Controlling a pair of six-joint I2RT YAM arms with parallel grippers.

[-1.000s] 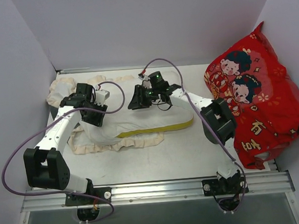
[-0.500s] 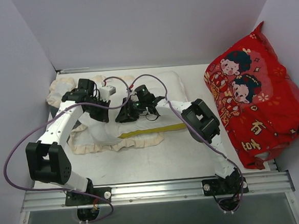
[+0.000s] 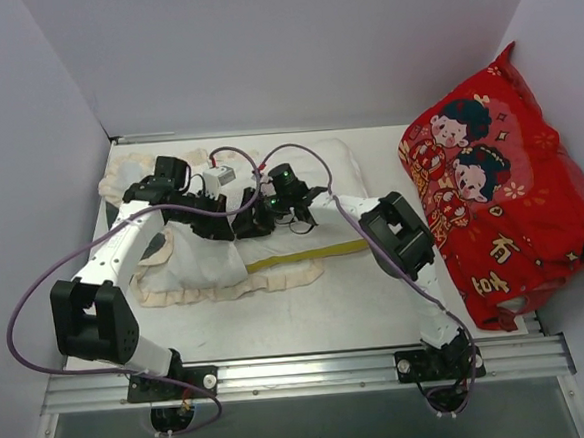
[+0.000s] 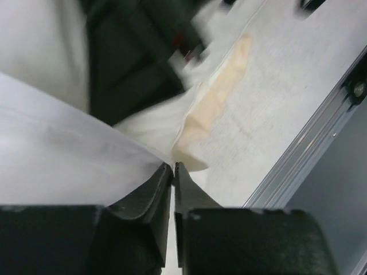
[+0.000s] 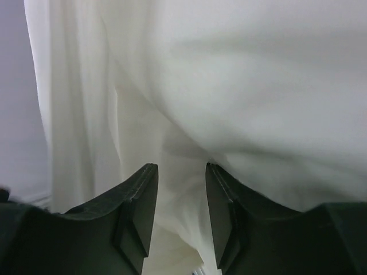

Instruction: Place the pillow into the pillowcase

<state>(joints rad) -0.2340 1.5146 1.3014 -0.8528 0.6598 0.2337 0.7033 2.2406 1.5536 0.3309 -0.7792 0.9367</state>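
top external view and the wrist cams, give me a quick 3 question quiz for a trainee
1. True or false: the left gripper is shut on a thin fold of the pillowcase.
2. Where in the top view does the red cartoon cushion sit? A far left, B centre, C far right.
3. One word: does the right gripper have its jaws open or shut?

Key: 1 true; 2 C; 3 open, with white fabric beyond the tips and nothing pinched.
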